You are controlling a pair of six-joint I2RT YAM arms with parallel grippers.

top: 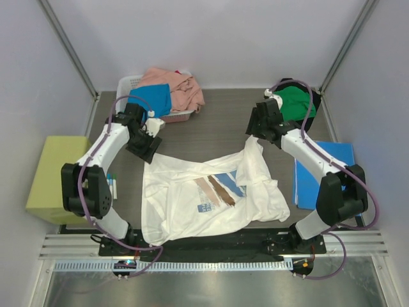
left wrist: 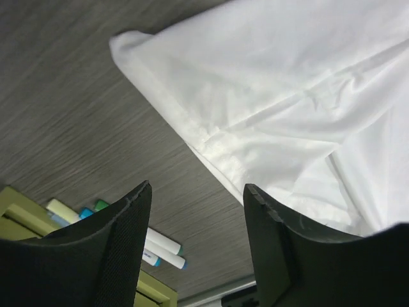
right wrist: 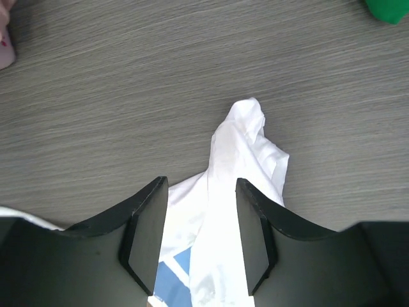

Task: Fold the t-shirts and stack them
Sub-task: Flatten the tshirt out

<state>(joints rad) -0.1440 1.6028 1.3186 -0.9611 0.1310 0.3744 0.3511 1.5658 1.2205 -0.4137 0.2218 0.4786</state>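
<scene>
A white t-shirt (top: 192,208) with a blue-and-brown print lies crumpled and spread on the table's near middle. My left gripper (top: 144,147) is open and empty just above the shirt's far left corner; in the left wrist view (left wrist: 197,187) the white cloth (left wrist: 287,96) lies ahead of the fingers. My right gripper (top: 257,132) is open and empty over the shirt's far right sleeve (right wrist: 246,147); its jaws (right wrist: 199,185) straddle the cloth without touching it. A green shirt (top: 295,104) lies on a black one (top: 281,85) at the far right. Bright blue (top: 152,99) and salmon pink (top: 176,86) shirts lie at the far left.
The blue and pink shirts rest in a white plastic basket (top: 126,83). A flat blue folder (top: 323,173) lies at the right edge. A yellow-green box (top: 54,176) stands off the left edge, with markers (left wrist: 160,246) beside it.
</scene>
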